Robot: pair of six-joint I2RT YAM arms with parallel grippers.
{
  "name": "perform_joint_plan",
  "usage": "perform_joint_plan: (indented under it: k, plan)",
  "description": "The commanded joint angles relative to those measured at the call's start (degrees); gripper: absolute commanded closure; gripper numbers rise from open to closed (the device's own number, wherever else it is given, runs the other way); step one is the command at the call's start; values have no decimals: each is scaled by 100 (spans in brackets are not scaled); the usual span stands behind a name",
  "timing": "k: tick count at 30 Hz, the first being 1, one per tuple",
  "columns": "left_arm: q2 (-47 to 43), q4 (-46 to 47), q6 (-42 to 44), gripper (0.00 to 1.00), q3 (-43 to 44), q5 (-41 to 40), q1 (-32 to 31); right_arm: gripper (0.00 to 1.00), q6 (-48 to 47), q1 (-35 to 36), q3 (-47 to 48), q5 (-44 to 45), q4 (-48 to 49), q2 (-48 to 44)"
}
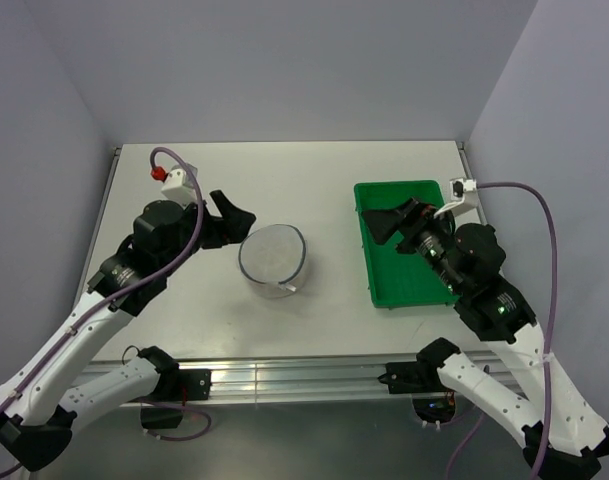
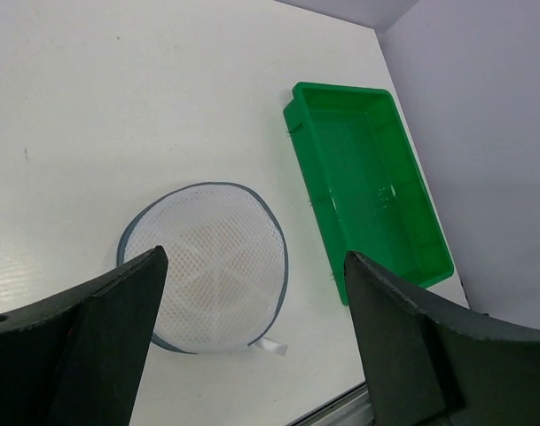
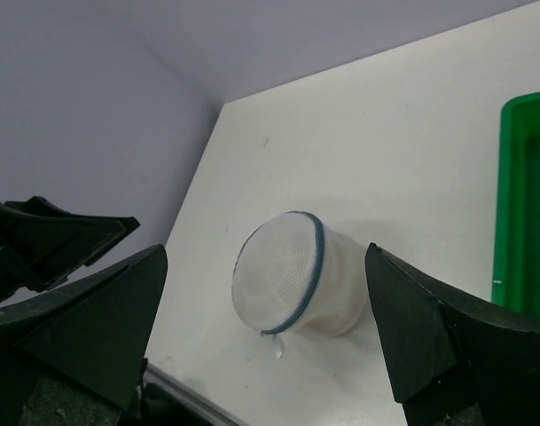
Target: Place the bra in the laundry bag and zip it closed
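Left wrist view: the left hand (image 2: 254, 256) is standing wide open and gripping nothing, its two dark fingers (image 2: 92, 346) framing the round white mesh laundry bag with a grey-blue zipper rim (image 2: 207, 266). The bag is lying on the white worktop (image 2: 119, 106). A faint warm tint is showing through its mesh, which appears to be the peach-beige fabric bra (image 2: 194, 282) lying inside, though its shape cannot be made out. A small white tab (image 2: 271, 346) is sticking out at the bag's near edge. Whether the zipper is fully shut cannot be told.

Top external view: the left hand (image 1: 232, 212) is hovering just beside the far-left edge of the bag (image 1: 272, 258). The right hand (image 1: 389, 222) is also spread wide and carrying nothing, and is hanging over the far end of the green rectangular plastic tray (image 1: 414, 300). The tray is sitting on the worktop (image 1: 284, 180) to the right of the bag, with a gap between them.

Right wrist view: the right hand (image 3: 266, 253) is pointing towards the bag (image 3: 283, 275), which is standing as a low dome. One edge of the tray (image 3: 522, 177) is showing at the right.
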Motion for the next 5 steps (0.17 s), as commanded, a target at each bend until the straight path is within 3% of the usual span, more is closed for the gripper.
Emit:
perform_joint_plan:
  k: [1, 5]
  plan:
    - [-53, -12, 175, 12, 254, -102, 39, 0, -216, -29, -316, 493, -179, -108]
    - [-167, -100, 157, 12, 272, -145, 31, 0, -313, -29, -413, 476, -119, -240]
